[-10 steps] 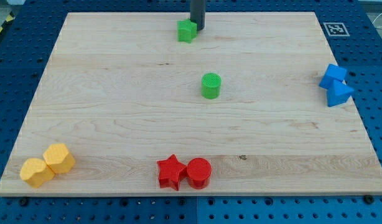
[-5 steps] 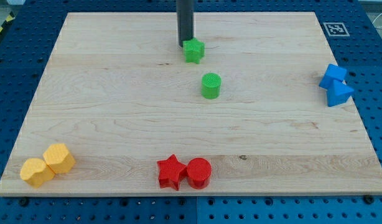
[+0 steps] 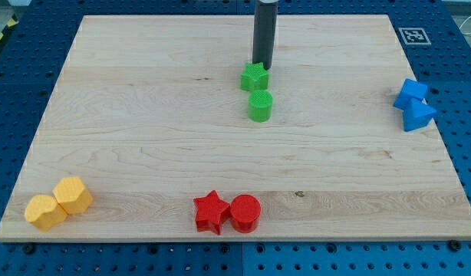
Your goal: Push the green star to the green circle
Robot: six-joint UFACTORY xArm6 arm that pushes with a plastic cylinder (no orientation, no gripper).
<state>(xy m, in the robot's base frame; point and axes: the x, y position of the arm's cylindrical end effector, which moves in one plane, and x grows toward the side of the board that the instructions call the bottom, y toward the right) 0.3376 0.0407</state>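
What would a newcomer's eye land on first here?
The dark rod coming down from the view's top, with my tip right at the upper edge of the green star. That star sits just above the green circle near the board's middle, very close or touching. After that, the coloured pairs at the edges: yellow blocks bottom left, red star beside red circle at the bottom, blue blocks at right.

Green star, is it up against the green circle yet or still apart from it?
Up against it, or nearly: the green star sits just above the green circle with no clear gap. My tip is at the star's upper edge.
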